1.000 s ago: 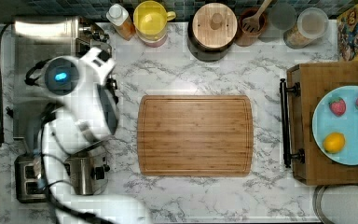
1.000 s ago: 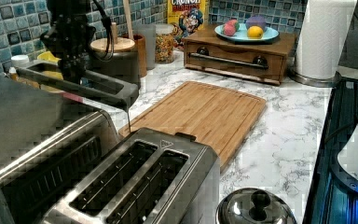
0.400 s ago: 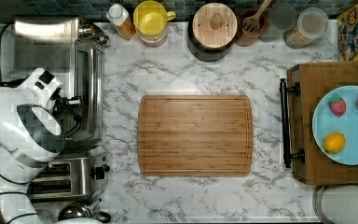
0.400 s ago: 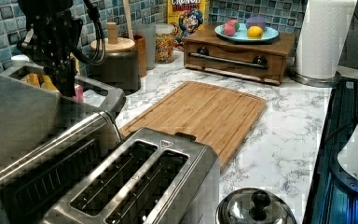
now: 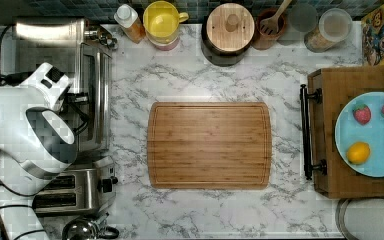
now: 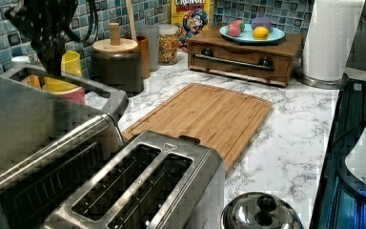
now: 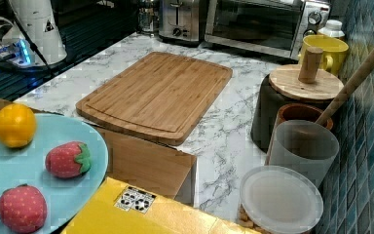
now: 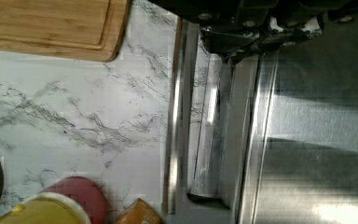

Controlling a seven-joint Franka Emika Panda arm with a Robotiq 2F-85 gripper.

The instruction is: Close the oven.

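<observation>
The toaster oven (image 7: 265, 22) door is pretty much shut already, and the hand is nearly closed.

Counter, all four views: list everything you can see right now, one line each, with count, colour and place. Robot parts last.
oven: 1, steel, door nearly shut; top view's left edge
toaster: 1, steel two-slot, beside the oven
cutting board: 1, bamboo, counter centre
mug: 1, yellow, by the backsplash
lidded canister: 1, dark with wooden lid, beside the mug
drawer box: 1, wooden, top view's right
plate: 1, light blue, on the drawer box, holding toy fruit
cereal box: 1, yellow, against the tiles
paper towel roll: 1, white, left view's right
robot arm: 1, white, over the oven
</observation>
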